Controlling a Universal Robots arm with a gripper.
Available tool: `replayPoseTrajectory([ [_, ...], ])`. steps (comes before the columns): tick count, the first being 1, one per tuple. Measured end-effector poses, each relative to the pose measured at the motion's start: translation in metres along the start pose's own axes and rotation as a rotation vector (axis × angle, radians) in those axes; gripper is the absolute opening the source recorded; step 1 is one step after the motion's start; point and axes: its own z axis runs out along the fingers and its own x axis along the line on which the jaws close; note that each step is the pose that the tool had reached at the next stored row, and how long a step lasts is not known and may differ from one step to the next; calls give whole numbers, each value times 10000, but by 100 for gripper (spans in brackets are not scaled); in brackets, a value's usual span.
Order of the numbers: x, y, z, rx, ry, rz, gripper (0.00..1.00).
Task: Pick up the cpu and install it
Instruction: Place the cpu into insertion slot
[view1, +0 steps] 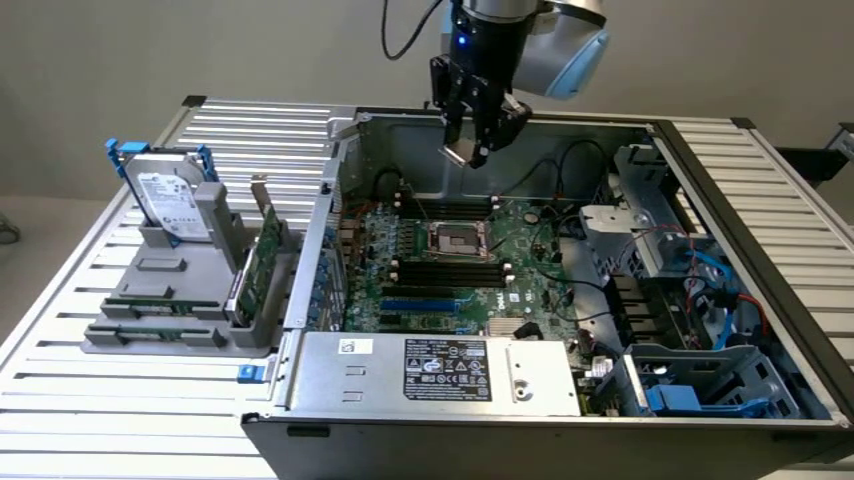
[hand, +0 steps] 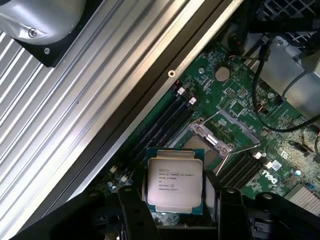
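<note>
Now the black gripper (view1: 477, 140) pinches the flat grey square cpu (hand: 174, 181), green motherboard (hand: 240, 95) and ribbed metal table (view1: 80, 400) below it.

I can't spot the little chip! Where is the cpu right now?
In the wrist view the cpu is held in the gripper, in the air above the green motherboard, close to its open socket.
</note>
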Motion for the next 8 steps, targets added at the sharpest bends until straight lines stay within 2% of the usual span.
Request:
replayPoseTrajectory([
  [8, -9, 1, 116, -112, 10, 1451, 55],
])
